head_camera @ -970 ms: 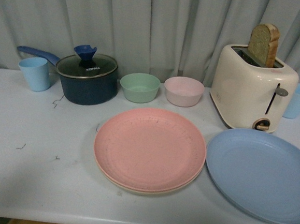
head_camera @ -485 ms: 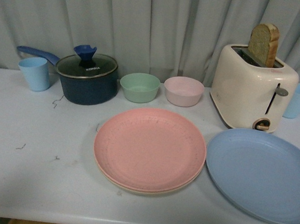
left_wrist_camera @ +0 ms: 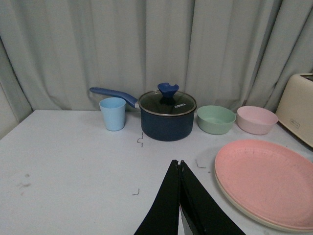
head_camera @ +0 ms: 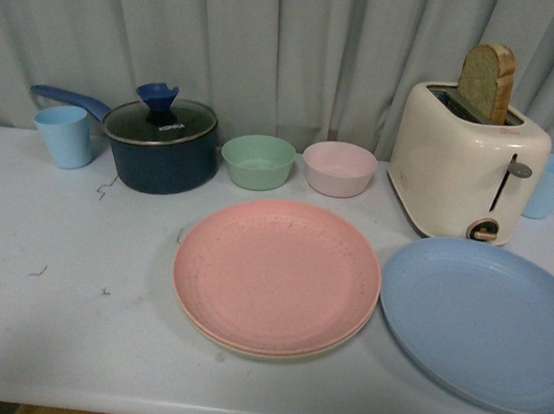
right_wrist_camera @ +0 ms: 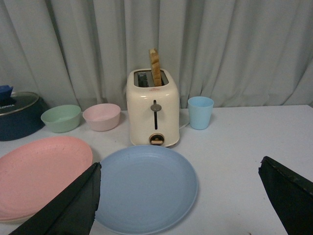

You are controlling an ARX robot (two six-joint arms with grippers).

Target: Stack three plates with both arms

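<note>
The pink plate [head_camera: 276, 274] lies on the beige plate [head_camera: 237, 345], whose rim shows under it, mid-table. The light blue plate [head_camera: 484, 324] lies flat to their right, in front of the toaster. Neither gripper shows in the front view. In the left wrist view my left gripper [left_wrist_camera: 179, 163] is shut and empty, above bare table to the left of the pink plate [left_wrist_camera: 266, 178]. In the right wrist view my right gripper [right_wrist_camera: 180, 169] is wide open and empty; the blue plate [right_wrist_camera: 146, 188] lies between its fingers, and the pink plate [right_wrist_camera: 41, 171] is beside it.
A cream toaster [head_camera: 467, 164] with a bread slice stands behind the blue plate. A green bowl [head_camera: 257, 161], a pink bowl [head_camera: 340, 168], a dark blue lidded pot [head_camera: 160, 142] and a blue cup [head_camera: 65, 136] line the back. Another blue cup [head_camera: 552, 186] stands far right.
</note>
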